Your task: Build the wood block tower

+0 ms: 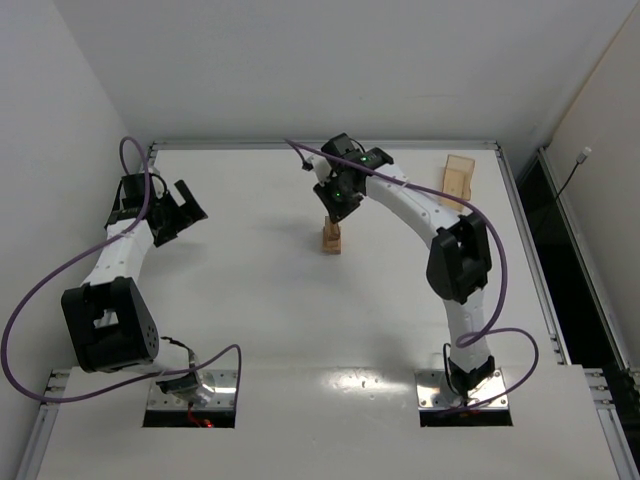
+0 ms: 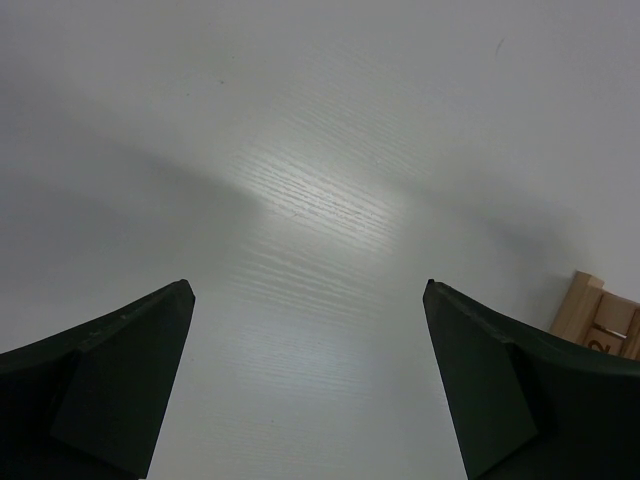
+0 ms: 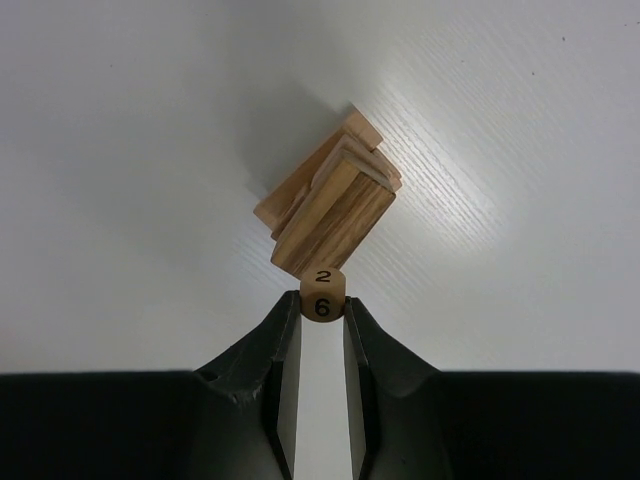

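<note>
In right gripper [image 3: 322, 310], rounded wooden die [image 3: 322, 290]

Probably lab: white enclosure walls [image 1: 300, 60], metal-framed table [image 1: 250, 300].

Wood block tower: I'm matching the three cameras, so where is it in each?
Top external: tower at centre, at the right gripper tip.
Left wrist: tower, only a corner at the right edge.
Right wrist: tower at centre, above the right gripper pinching a numbered bit.
Shared: white table.
</note>
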Tool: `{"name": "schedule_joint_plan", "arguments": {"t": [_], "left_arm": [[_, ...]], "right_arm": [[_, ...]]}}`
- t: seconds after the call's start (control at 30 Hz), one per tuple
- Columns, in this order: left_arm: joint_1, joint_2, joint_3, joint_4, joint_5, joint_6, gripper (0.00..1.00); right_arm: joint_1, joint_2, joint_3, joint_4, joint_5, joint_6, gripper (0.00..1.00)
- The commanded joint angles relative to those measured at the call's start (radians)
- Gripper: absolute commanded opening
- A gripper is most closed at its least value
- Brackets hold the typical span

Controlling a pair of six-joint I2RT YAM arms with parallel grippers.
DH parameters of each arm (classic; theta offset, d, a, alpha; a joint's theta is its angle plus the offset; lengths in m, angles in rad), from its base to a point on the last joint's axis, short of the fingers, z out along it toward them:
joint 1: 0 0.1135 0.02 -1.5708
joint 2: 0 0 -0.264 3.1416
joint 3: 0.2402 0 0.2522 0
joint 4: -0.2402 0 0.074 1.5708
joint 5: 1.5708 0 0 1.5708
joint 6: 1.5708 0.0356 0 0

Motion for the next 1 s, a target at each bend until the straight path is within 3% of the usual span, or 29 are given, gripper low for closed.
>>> {"name": "schedule_joint_plan", "arguments": {"t": [0.0, 0.7, 0.97], "left_arm": [[0.005, -0.001, 0.033, 0.017, 0.008, 0.011, 0.99], [0.005, 0.009, 0.033, 0.026, 0.017, 0.011, 0.99], [0.005, 0.009, 0.033, 0.026, 0.017, 0.011, 0.99]], "right_arm": [[0.001, 0.015, 0.033, 0.01, -0.008, 0.013, 0.0], [-0.017, 0.074, 0.043, 0.01, -0.04, 0.013, 0.0], [-0.017, 0.074, 0.043, 0.01, -0.04, 0.013, 0.18]]}}
